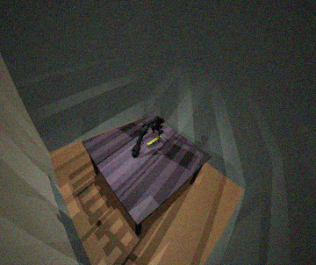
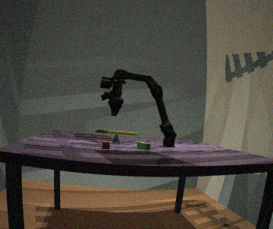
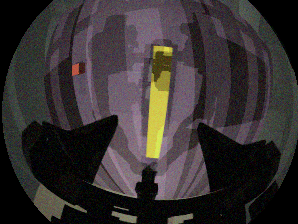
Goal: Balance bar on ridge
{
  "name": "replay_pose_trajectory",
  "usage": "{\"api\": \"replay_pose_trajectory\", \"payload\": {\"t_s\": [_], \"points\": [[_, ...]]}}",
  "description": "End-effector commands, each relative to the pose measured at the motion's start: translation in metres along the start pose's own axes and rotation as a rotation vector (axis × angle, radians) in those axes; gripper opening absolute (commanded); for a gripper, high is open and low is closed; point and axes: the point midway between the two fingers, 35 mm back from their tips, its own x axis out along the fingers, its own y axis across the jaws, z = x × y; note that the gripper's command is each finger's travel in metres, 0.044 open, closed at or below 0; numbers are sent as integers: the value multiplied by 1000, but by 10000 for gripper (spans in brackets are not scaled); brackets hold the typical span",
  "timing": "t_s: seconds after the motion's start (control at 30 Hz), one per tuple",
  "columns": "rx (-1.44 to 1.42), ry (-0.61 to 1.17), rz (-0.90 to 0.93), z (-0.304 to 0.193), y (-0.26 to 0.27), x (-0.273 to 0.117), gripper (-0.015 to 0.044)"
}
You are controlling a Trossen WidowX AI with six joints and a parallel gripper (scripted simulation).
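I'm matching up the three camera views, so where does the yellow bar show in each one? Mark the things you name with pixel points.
Top: yellow bar [image 1: 153, 141] [image 2: 125, 133] [image 3: 158, 110], just right of the arm's base, near picture center.
Exterior: left of center, across the blue ridge [image 2: 116, 139].
Wrist: upright strip, slightly right of center.
Shared landmark: the purple tabletop [image 1: 126, 175] [image 2: 71, 155] [image 3: 122, 90].

ridge [image 2: 116, 139] blurred in the exterior view, its contact with the bar [image 2: 117, 132] [image 3: 159, 102] too small to tell

On the bench [image 1: 126, 175] [image 2: 211, 157] [image 3: 122, 95] I count one yellow bar [image 1: 153, 141] [image 2: 117, 133] [image 3: 159, 107], one blue ridge [image 2: 116, 139], and two blocks, apparently: one red [image 2: 105, 145] [image 3: 77, 69], one green [image 2: 143, 145].
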Motion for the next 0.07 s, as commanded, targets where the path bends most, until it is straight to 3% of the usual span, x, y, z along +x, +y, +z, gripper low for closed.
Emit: {"api": "replay_pose_trajectory", "payload": {"t_s": [0.0, 0.03], "points": [[0, -2, 0, 0, 0, -1, 440], [0, -2, 0, 0, 0, -1, 440]]}}
